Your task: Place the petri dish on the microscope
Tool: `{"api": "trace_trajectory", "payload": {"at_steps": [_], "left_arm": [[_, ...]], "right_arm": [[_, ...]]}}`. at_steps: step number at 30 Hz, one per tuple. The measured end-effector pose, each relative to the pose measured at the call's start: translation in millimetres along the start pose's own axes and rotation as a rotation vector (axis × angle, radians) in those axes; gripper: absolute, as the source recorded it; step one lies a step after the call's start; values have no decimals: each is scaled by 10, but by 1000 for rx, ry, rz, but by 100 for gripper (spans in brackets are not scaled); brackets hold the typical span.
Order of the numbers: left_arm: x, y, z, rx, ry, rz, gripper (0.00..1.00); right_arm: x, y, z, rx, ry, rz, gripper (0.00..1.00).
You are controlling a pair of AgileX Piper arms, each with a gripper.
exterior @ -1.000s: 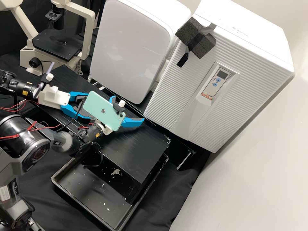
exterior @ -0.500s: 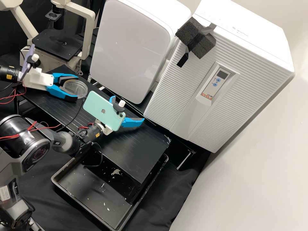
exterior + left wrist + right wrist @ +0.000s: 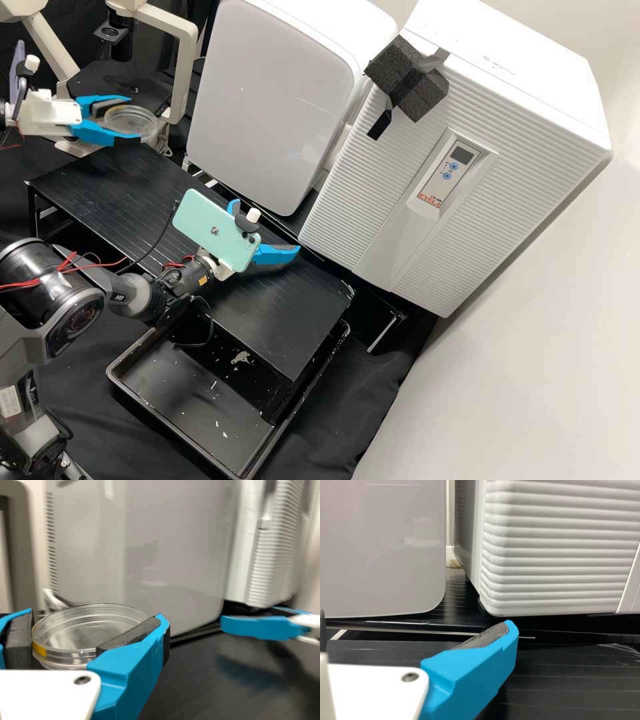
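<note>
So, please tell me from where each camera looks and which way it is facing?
High view: fixed above the bench, looks forward and down on it; shows the left end effector around the petri dish and the right end effector, open.
Left wrist view: on the left wrist, looks past its blue fingers and the petri dish toward the smooth box.
Right wrist view: on the right wrist, looks over its fingers at the ribbed box.
High and left wrist views share both end effectors.
</note>
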Motion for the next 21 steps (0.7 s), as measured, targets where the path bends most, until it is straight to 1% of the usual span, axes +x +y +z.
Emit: {"api": "trace_trajectory", "payload": {"at_steps": [3,6,10,11,15,21], "left_arm": [[-49,47,-143,-1,49,16,0],[-94,75,-321,-20,116,36,0],[-90,105,-475,-26,163,47,0],[-90,114,-516,-33,181,52,0],[-68,113,-617,-51,226,47,0],[14,106,-688,-38,245,28,0]], "right_arm": [[0,0,0,0,0,0,100],[0,0,0,0,0,0,100],[0,0,0,0,0,0,100],[0,0,0,0,0,0,100],[0,0,0,0,0,0,100],[0,0,0,0,0,0,100]]}}
